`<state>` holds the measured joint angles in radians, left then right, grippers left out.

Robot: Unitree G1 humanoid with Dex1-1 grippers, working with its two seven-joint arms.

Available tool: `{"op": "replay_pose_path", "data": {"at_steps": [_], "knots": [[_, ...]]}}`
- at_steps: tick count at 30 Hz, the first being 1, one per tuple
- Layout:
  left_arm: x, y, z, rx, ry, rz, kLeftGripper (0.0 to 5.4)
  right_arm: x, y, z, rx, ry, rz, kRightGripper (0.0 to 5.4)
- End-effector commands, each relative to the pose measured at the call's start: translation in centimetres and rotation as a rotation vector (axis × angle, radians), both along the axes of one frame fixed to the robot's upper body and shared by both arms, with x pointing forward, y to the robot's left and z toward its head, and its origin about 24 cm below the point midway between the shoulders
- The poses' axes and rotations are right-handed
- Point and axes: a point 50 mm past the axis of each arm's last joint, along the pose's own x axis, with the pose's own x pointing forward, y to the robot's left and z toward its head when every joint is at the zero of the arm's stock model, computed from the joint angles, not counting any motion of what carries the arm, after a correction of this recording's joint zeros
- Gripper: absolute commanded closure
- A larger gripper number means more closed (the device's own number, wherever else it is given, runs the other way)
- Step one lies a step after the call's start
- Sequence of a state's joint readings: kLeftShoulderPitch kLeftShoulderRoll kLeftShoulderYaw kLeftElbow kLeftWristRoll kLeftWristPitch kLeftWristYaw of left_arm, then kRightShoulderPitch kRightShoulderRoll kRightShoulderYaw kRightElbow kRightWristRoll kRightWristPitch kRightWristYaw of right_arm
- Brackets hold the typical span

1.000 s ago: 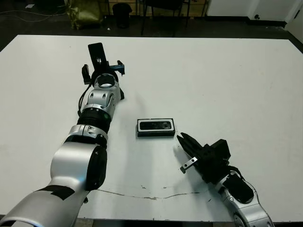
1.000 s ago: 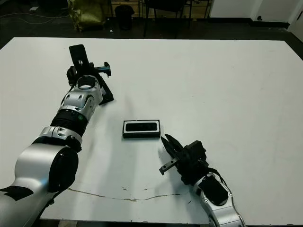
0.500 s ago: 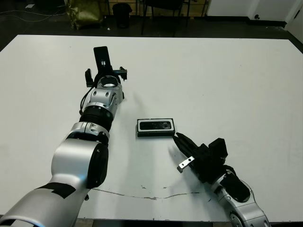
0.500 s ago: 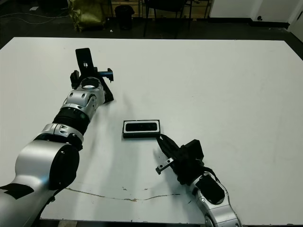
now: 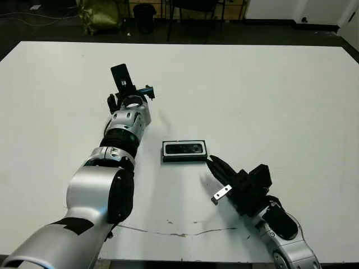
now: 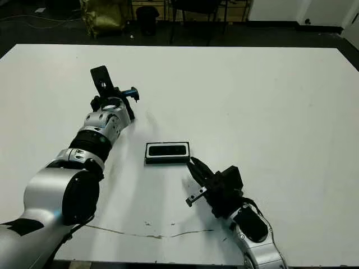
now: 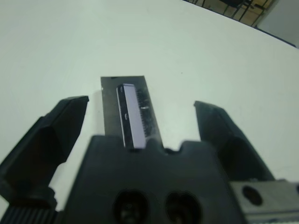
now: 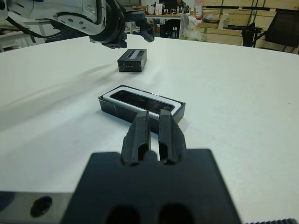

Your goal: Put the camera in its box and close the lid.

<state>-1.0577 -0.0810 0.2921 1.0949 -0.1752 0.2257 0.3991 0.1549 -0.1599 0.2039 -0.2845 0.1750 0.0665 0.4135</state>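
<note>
White table (image 5: pixel 269 95), dark floor (image 5: pixel 50 31) beyond, black chair (image 8: pixel 285 28), wooden shelving (image 8: pixel 224 32) behind

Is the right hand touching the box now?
Touching. In the right wrist view, no white table shows between the right fingertips and the box.

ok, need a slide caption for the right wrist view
Closed right claw pointing at the box with the camera inside; lid lies beyond, under the left claw.

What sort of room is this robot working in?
Probably a lab or workshop: a large white table on a dark floor, shelving cluttered with supplies beyond it, and office chairs nearby.
</note>
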Motion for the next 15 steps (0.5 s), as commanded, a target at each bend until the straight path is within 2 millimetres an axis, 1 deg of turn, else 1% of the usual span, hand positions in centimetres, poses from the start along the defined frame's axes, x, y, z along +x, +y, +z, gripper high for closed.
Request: {"op": "replay_pose_path", "data": {"at_steps": [1,6,10,15], "knots": [[-0.24,-0.07,-0.81,0.001,0.041,0.008,0.02,-0.2,-0.28,-0.76,-0.009,0.036,-0.011,5.4],[-0.3,0.0,-1.0,0.024,0.071,0.025,0.02,-0.14,-0.34,-0.72,-0.034,-0.009,0.012,5.4],[-0.36,-0.02,-1.24,-0.009,0.052,0.02,0.02,-0.23,-0.29,-0.71,-0.015,0.017,-0.005,5.4],[-0.47,0.05,-1.48,0.066,0.09,0.008,0.02,-0.46,-0.26,-0.63,-0.011,0.032,-0.013,5.4]]}}
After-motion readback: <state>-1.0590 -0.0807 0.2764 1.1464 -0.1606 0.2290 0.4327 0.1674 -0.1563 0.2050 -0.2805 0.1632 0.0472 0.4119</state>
